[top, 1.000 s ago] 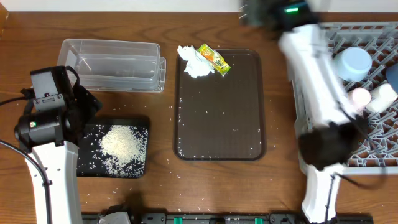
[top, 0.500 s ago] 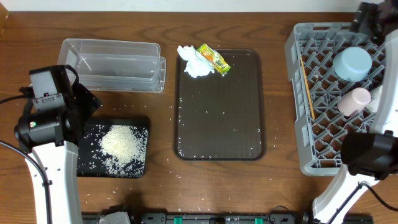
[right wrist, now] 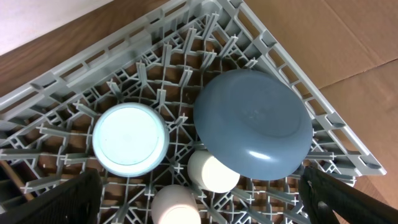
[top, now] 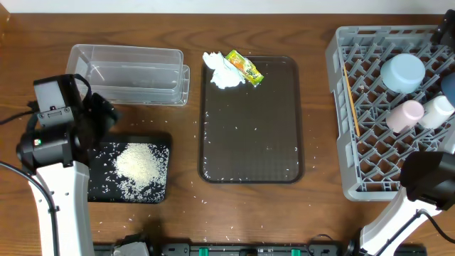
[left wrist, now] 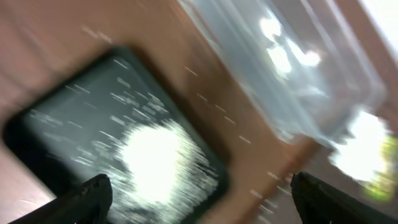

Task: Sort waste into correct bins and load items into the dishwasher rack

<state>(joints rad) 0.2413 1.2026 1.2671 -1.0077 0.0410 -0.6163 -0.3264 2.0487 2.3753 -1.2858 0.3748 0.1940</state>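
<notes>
white cup (top: 439,109) fully in view beside pink cup (top: 403,114)

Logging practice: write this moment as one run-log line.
rack: bowl, plate, pink cup, white cup, chopsticks | black tray: rice | napkin, wrapper: brown tray rim | left gripper open | right gripper open

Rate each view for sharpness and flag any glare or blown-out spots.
Overhead: sharp and evenly lit, faint reflections on the clear tub. Left wrist: heavily motion-smeared; the rice pile on the black tray is blown out white, bright highlights on the tub. Right wrist: sharp, only a soft sheen on the dark blue plate in the rack.
</notes>
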